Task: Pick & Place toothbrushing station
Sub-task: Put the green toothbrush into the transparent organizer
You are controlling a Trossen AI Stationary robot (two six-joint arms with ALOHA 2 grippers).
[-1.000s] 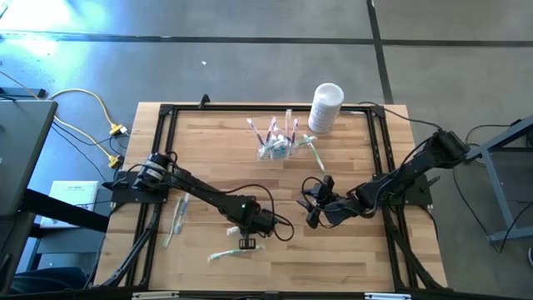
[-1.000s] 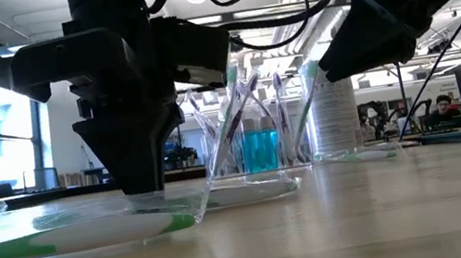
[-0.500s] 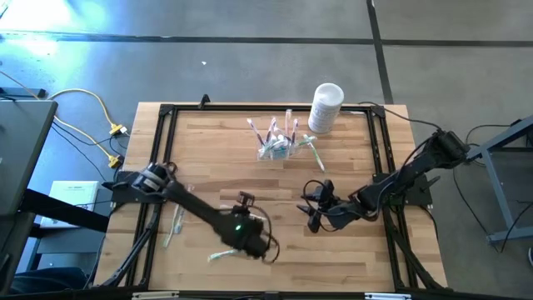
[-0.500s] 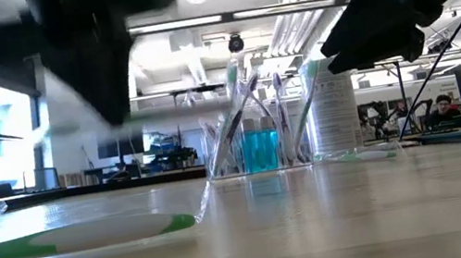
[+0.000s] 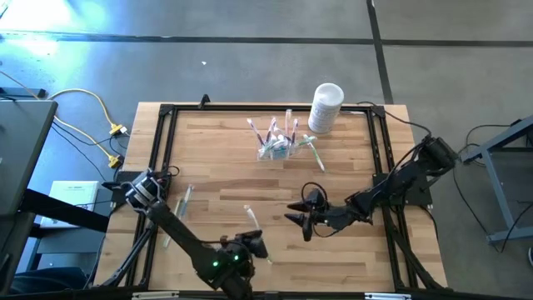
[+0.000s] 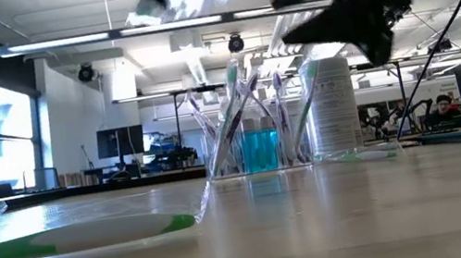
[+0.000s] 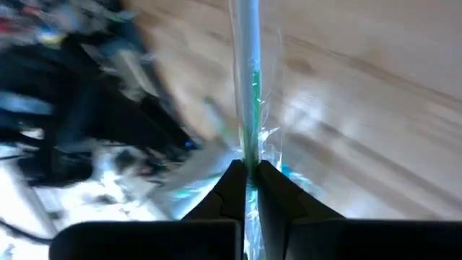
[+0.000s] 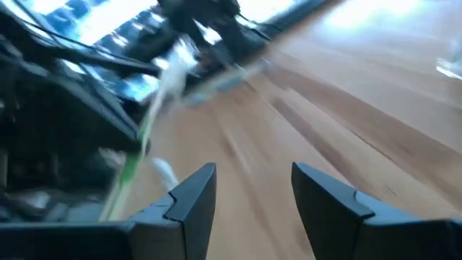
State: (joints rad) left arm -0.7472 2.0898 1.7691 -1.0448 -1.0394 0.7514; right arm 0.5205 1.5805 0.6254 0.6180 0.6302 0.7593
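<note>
The wooden table sits inside a black frame, and both dark arms reach in over its near half. The left arm runs from the left edge down toward the near edge, where the left gripper hangs above the boards, just in from that edge and a little left of the middle. Its fingers are pinched nearly together on a wrapped toothbrush, a pale handle with green on it inside crinkled clear film, which sticks straight out past the fingertips. From above, that toothbrush shows as a light sliver pointing toward the table's centre.

The right arm comes in from the right edge, and the right gripper hovers near the middle of the table, close beside the left one but apart from it. Its fingers stand wide with nothing between them.

The white cylindrical container stands upright near the far edge, right of centre. Just left of it, also by the far edge, stands the toothbrushing station, a clear holder with several brushes leaning out of its compartments; in the low view something blue shows through its walls.

Another wrapped brush lies flat near the left edge, and a green and white one lies close to the low camera.
</note>
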